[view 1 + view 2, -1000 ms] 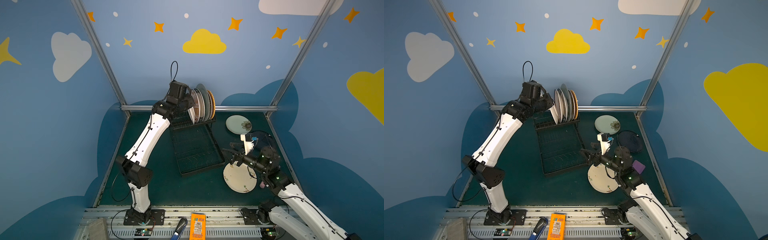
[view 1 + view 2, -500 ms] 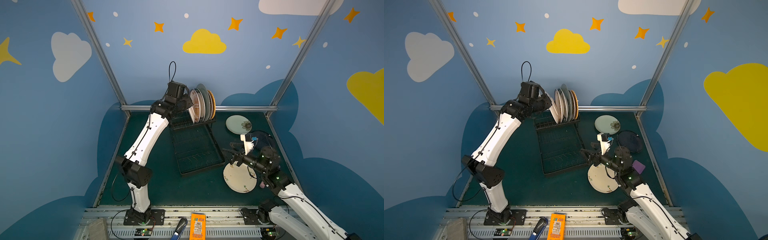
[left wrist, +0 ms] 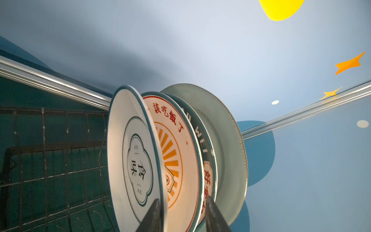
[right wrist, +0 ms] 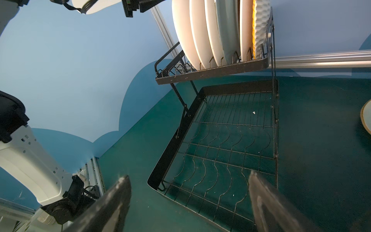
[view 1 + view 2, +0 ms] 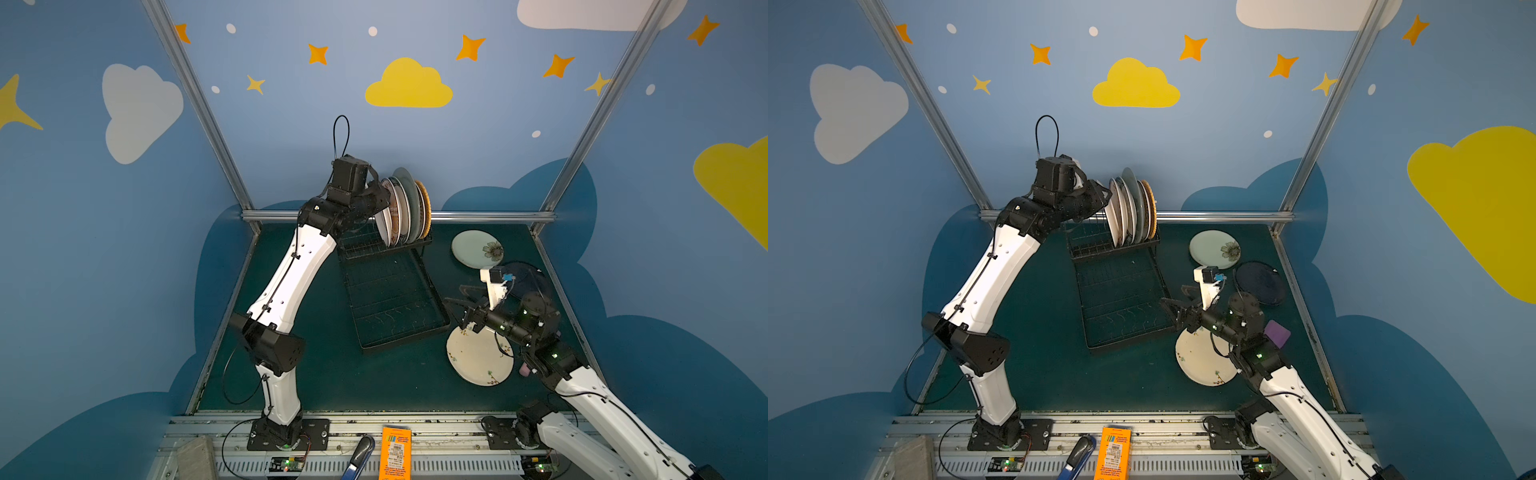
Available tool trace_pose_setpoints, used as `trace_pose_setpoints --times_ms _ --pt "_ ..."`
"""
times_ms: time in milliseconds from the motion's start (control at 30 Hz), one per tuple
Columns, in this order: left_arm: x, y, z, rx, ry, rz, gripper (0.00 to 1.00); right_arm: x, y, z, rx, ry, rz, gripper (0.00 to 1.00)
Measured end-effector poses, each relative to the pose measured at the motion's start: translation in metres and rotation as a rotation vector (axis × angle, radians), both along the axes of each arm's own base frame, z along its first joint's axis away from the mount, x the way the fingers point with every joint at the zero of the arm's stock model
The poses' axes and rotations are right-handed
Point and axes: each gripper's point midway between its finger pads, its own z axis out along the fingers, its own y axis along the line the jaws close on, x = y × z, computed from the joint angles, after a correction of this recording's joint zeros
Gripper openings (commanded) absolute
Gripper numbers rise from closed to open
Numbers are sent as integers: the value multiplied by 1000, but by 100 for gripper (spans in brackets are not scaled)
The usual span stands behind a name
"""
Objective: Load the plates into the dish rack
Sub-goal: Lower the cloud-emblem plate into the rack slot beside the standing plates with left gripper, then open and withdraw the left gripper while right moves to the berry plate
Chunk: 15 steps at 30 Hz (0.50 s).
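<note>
The left gripper (image 3: 182, 198) was seen parted astride the rims of the front plates (image 3: 136, 160) in the dish rack (image 5: 390, 307), the right gripper (image 4: 189, 174) held wide open.

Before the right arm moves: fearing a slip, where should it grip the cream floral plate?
Probably the front rim of the cream floral plate, jaws steeply from above: it lies flat, offering only its thin edge, and the dish rack crowds its left side.
</note>
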Motion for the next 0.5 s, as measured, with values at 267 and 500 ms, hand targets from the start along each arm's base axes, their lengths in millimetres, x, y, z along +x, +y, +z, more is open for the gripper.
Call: trace_pose_setpoints --times_ms 267,500 --pt "3 -11 8 -69 -16 -30 43 0 0 0 -3 -2 1 89" --pt "5 -11 7 -74 -11 -28 47 0 0 0 -4 -3 -1 89"
